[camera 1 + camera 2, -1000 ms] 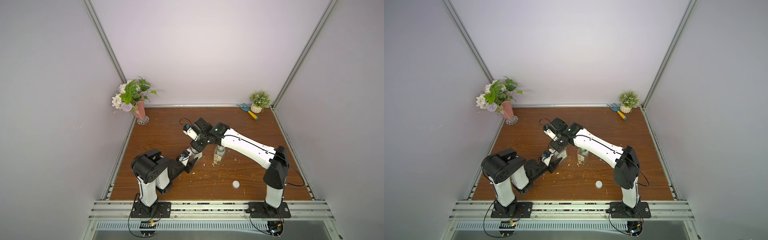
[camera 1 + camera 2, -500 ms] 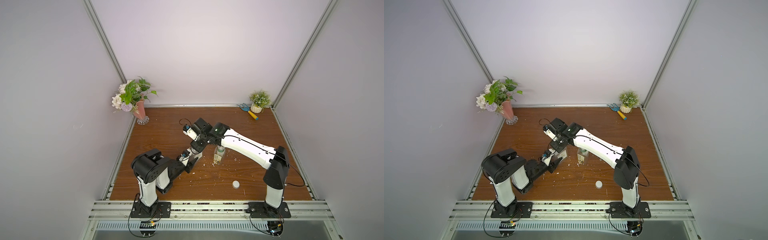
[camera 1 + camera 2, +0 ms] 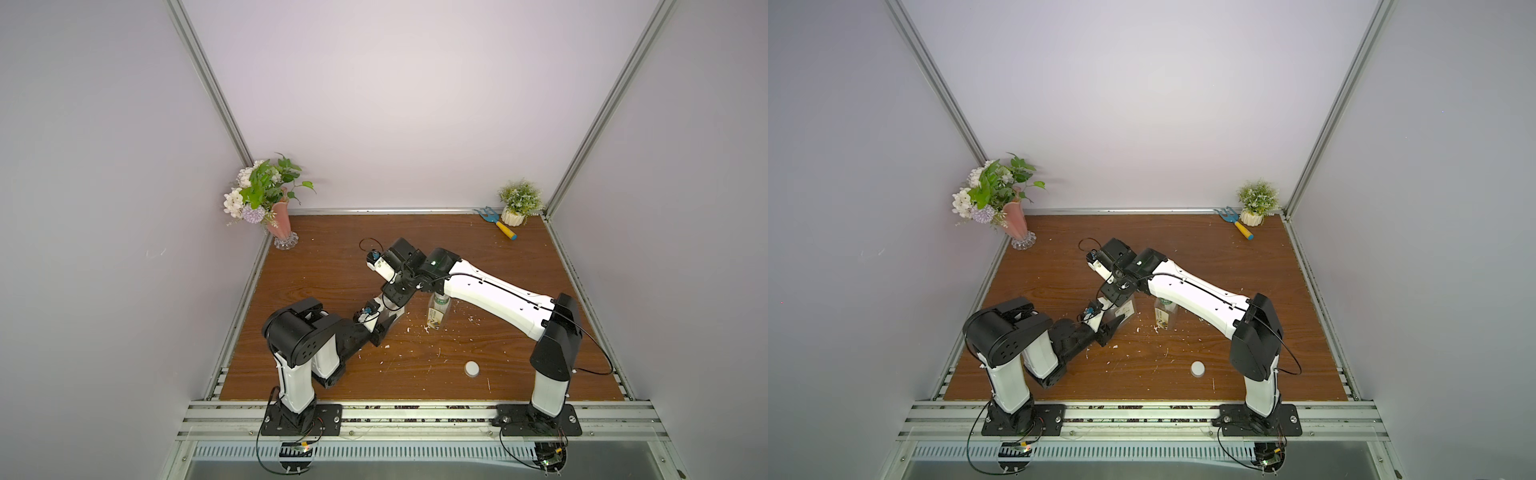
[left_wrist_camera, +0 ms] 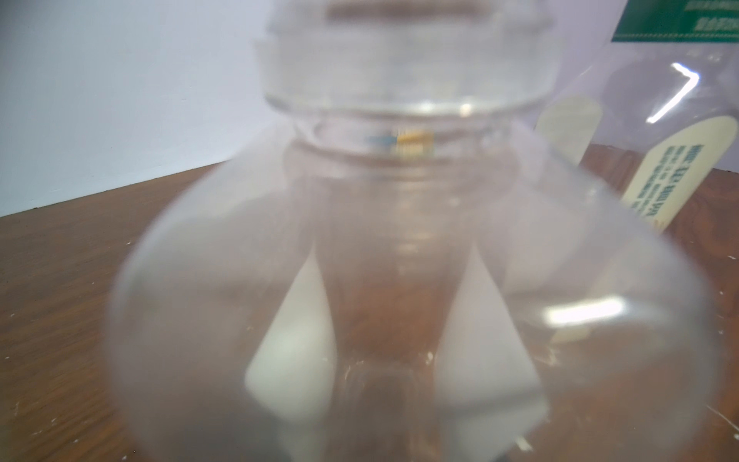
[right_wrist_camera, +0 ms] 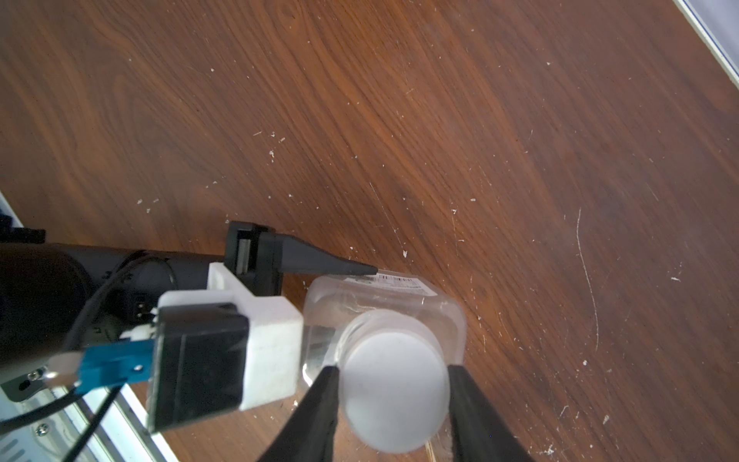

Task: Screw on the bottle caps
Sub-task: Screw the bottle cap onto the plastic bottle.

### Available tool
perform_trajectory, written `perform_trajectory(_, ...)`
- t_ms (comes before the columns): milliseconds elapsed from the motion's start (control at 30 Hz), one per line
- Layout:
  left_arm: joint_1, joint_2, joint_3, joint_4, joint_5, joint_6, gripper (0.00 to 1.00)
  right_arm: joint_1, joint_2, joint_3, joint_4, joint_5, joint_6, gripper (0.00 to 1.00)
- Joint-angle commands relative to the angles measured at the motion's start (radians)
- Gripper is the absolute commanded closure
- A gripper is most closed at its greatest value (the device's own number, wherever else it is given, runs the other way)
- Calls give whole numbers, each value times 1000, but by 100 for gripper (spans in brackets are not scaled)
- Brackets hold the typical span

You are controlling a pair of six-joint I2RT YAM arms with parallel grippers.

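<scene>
So we're mid-way on bottle number one. The right gripper (image 5: 394, 374) comes down from above with its two black fingers (image 5: 320, 404) pinched onto opposite sides of the white cap (image 5: 394, 384), a narrow grip with no gap showing on either side. That cap sits on the neck of the squarish bottle (image 5: 440, 316). We can't tell how far the threads have caught.

The left gripper (image 3: 1119, 321) comes in low from the side and is closed on the bottle's body. One finger lies flat against the labelled wall, the other is hidden behind the camera mount. We read that as the steadying hold.

The other bottle (image 3: 438, 313) stands upright just beside it, under the right arm, with nothing on its neck. The loose cap (image 3: 471, 368) lies flat on the table (image 3: 332, 257), well apart, toward the front edge.

Our guess for the next move is to twist the wrist while keeping the cap level, then let go, rotate back and re-grip, because one turn likely won't seat it. The left hold needs to be firm enough that the bottle doesn't spin along. After that comes the loose cap, then the other bottle.
</scene>
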Motion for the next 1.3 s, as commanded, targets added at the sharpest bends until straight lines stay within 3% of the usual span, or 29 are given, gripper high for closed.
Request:
perform_trajectory(0,-15,18,10,78,-5,19,67,14,-15,-19,-48,-3,6,53)
perform_trajectory(1267,-22,25,16,67,-13,28,67,15,15,67,-99,1,2,50)
